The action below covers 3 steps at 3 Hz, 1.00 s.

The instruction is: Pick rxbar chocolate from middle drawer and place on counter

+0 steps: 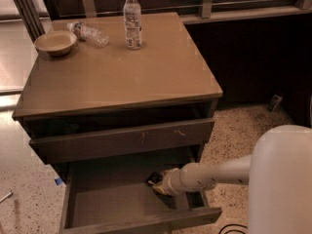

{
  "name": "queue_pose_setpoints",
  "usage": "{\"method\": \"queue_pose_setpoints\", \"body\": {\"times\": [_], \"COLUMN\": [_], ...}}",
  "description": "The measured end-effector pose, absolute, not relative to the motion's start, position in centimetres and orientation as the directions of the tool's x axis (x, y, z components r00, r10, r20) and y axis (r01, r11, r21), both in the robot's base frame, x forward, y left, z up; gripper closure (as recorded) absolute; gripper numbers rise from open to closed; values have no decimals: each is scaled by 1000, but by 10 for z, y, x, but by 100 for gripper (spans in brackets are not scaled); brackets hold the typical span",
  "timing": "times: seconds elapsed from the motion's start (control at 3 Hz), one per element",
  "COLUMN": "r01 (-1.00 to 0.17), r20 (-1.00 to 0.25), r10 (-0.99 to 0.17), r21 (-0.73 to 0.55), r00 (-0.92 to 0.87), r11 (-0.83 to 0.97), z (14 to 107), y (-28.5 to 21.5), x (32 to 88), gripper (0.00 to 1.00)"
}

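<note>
The middle drawer [109,206] is pulled open below the counter [122,77]. My arm [214,175] reaches in from the right, with the gripper [156,182] low inside the drawer near its right back part. A small flat black piece with a pale patch, which looks like the rxbar chocolate [154,177], shows right at the gripper's tip. I cannot tell whether it is held or only touched. The rest of the drawer bottom shows nothing else.
The upper drawer [122,140], with small scratches on its front, is slightly open above the gripper. On the counter's far side stand an upright water bottle [132,19], a lying bottle [90,33] and a tan bowl [55,42]. My white body [282,179] fills the lower right.
</note>
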<state>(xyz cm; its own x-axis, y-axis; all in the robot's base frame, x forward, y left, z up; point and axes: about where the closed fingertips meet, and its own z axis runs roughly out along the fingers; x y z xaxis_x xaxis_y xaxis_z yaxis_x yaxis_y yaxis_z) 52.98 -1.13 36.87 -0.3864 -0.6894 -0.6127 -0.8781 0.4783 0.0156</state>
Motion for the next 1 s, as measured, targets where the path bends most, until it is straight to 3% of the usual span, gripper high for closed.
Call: {"method": "queue_pose_setpoints", "body": {"times": [0.67, 1.0], "r01": [-977, -981], "r20": [-556, -540], "r10": [-815, -824], "r21": [-26, 20], "r00": [-163, -175], "r11": [213, 195], "z": [439, 432], "y": [-9, -10], "x": [525, 509], "gripper": [100, 100]}}
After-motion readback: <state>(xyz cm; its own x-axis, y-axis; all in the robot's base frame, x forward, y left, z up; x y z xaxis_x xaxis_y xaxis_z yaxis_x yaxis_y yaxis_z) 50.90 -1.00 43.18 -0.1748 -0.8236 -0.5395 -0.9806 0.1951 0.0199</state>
